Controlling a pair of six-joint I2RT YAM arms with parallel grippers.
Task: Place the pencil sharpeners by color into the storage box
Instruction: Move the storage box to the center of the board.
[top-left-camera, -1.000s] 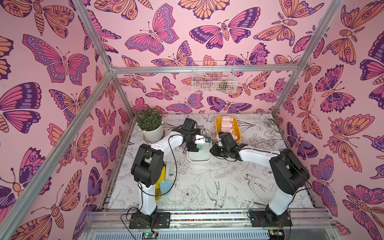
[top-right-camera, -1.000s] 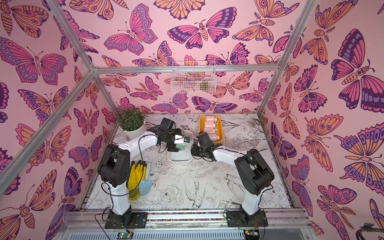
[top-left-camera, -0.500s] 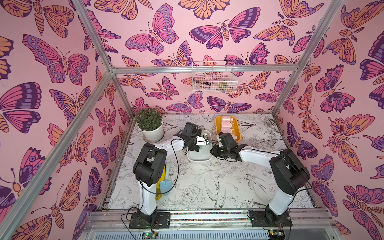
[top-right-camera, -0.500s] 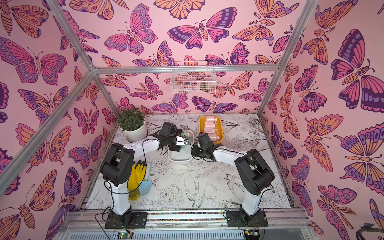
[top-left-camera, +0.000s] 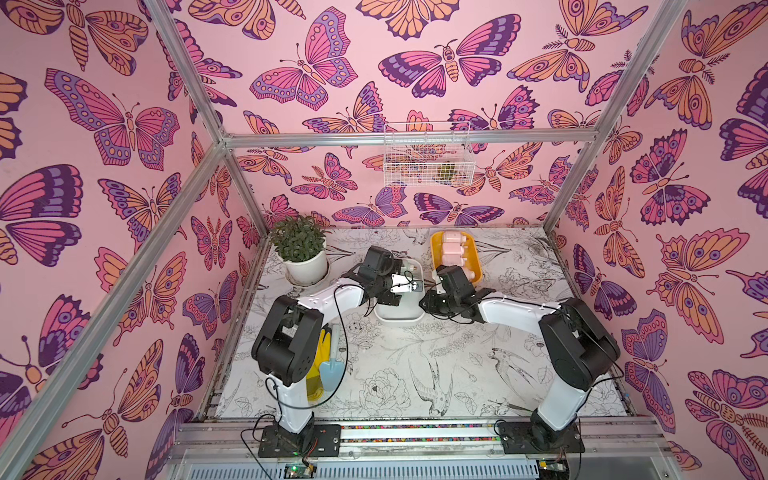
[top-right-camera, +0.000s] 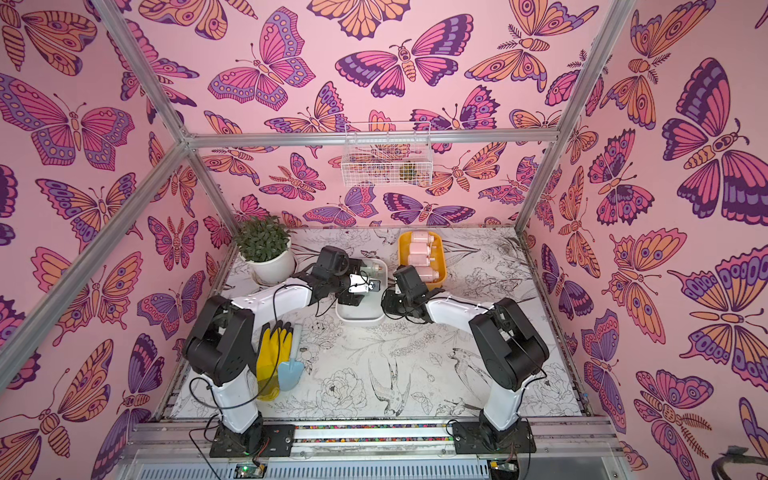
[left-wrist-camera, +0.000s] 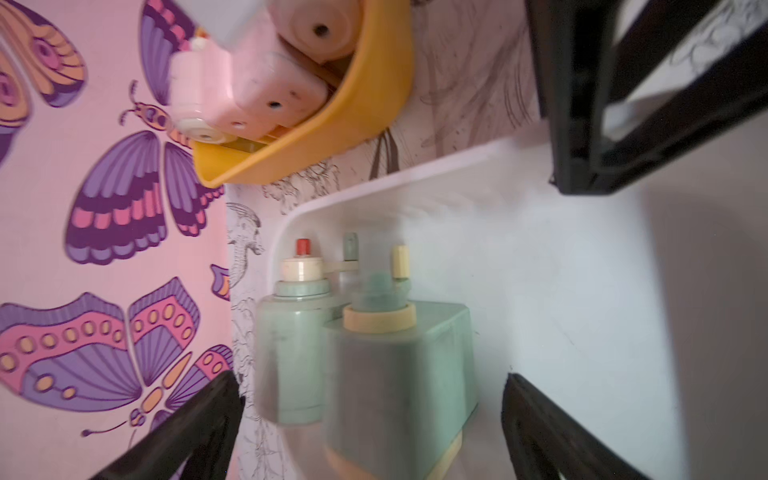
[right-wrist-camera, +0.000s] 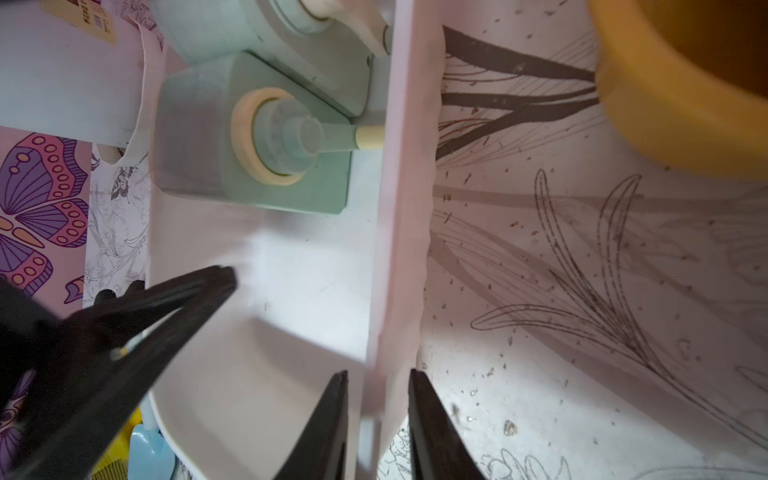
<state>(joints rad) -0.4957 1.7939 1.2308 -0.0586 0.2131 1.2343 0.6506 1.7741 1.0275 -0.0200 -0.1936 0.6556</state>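
1. Pink butterfly-print walls close in the table (top-left-camera: 415, 374), whose covering is white with ink-line birds and flowers; aluminium bars frame the corners.
2. Nearest, on the robot's left: a yellow rubber glove (top-right-camera: 268, 357) lying flat, with a light blue hand shovel (top-right-camera: 289, 372) just beside it.
3. Mid-table: a white storage box (top-left-camera: 399, 311), smooth plastic, rounded corners, shallow walls.
4. Right gripper (right-wrist-camera: 376, 399): black tapered fingers drawn close, pinching the white box's thin side wall, one finger inside, one outside.
5. Left gripper (left-wrist-camera: 370, 415): jaws spread wide, holding nothing, poised over the box's far end.
6. Two mint green pencil sharpeners (left-wrist-camera: 374, 365) lie side by side at the white box's far end, directly ahead of the left gripper's spread fingers. Boxy, rounded, matte; cream collars and small crank handles. Whether the fingers touch them cannot be told; the view is blurred.
7. Farther back: a glossy yellow storage box (top-left-camera: 473, 257), oval-cornered, holding pale pink pencil sharpeners (top-left-camera: 453, 249) in a row.
8. Far left corner: a potted plant (top-left-camera: 299, 249) in a white pot.
9. Back wall: a white wire basket (top-left-camera: 428, 158).
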